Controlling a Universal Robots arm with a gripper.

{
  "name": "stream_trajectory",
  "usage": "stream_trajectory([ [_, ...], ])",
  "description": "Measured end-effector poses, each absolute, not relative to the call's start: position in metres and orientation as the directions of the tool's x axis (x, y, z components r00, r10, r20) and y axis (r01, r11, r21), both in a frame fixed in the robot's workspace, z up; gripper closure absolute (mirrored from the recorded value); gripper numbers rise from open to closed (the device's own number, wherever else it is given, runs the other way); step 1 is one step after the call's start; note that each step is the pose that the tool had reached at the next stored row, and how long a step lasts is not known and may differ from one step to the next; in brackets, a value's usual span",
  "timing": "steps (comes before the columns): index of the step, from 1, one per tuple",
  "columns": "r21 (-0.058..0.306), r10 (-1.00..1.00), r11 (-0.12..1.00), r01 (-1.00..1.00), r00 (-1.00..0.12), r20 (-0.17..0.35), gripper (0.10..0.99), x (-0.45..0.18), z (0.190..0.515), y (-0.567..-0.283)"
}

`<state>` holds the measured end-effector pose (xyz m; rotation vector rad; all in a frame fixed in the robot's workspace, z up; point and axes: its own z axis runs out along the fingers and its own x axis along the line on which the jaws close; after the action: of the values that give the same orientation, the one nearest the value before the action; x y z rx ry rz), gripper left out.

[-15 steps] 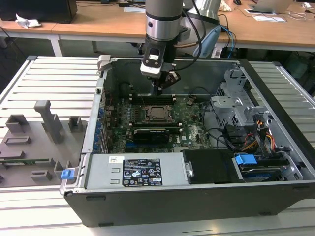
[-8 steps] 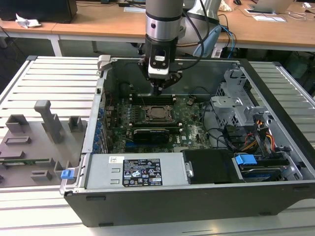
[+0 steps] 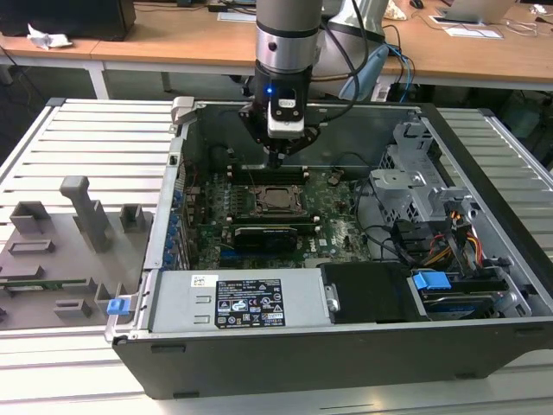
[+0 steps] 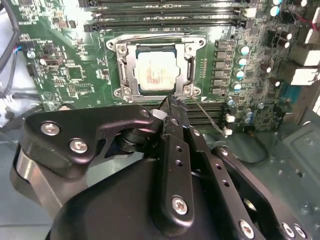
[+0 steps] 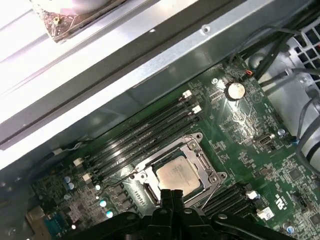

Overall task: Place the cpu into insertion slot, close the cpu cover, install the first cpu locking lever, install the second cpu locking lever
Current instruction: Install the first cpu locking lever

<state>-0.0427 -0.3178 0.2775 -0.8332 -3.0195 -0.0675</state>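
Hovering just beside the insertion slot (image 4: 181,65), gripper (image 4: 170,104) has jaws pinched together, holding nothing, probably so the narrow tip can push the wire locking lever (image 4: 210,118) at the slot's corner; cpu (image 4: 156,74) sits in the slot, cpu cover (image 4: 124,70) flat over it

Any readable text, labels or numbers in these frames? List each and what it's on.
Nothing can be read as text. Print is present here:
black label on the grey box, exterior view: lettering too small to read.
small white sticker on the same box: too small to read.
cpu top, second wrist view: faint markings, blurred.
white board sticker, first wrist view: blurred.
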Motion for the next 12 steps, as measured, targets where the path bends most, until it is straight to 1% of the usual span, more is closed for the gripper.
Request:
stream_trajectory([
  [4,0.039,0.453,0.890,0.454,-0.891,0.020,0.980,-0.0427,0.2774,-0.3178],
  [12,0.039,0.390,0.920,0.391,-0.920,0.020,0.980,-0.0427,0.2774,-0.3178],
])
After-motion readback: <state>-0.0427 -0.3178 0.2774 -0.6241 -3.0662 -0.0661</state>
